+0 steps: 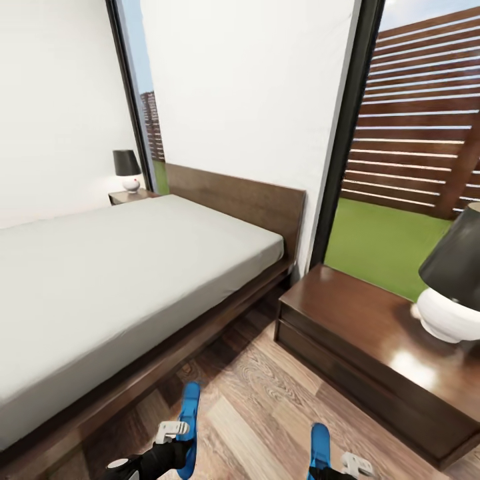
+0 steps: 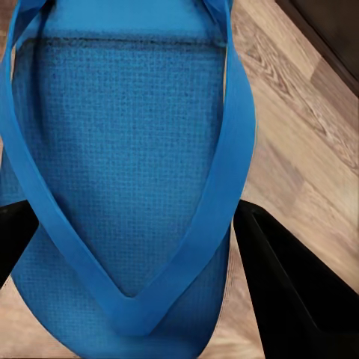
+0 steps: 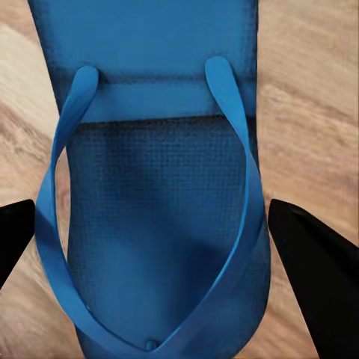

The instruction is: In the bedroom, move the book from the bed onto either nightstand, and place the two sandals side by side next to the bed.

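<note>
Two sandals: one bright blue sandal is seen at each gripper, low over the wood-plank floor [image 1: 267, 407] between the bed [image 1: 120, 280] and the near nightstand [image 1: 360, 333].
Left sandal [image 1: 190, 427]: it lies straight ahead of the left gripper [image 1: 172, 431], its sole between the two dark fingers [image 2: 288, 292], strap side up; the bed frame is just to its outer side.
Right sandal [image 1: 321, 448]: it lies straight ahead of the right gripper [image 1: 347, 465], its sole between that gripper's dark fingers [image 3: 318, 258], strap side up.
Long axes: each sandal's length runs forward from its gripper; the two are seen roughly parallel, set apart by bare floor.
Nearer arm: each sandal is matched to its own arm; the left one is the closer to the bed.
Left gripper state: the jaws are set about as wide as the sole, against its edges; it is judged to be holding the sandal, though firm contact cannot be confirmed.
Right gripper state: the same is seen, the jaws spread to the sole's width, against its edges, and a hold is judged likely.
Key relation: a gap remains between the pair, so the coming move is judged to turn on bringing them closer, side by side, beside the bed.
Book: none is seen on the visible mattress or nightstands.
Lamp [image 1: 453, 293]: it stands on the near nightstand.
</note>
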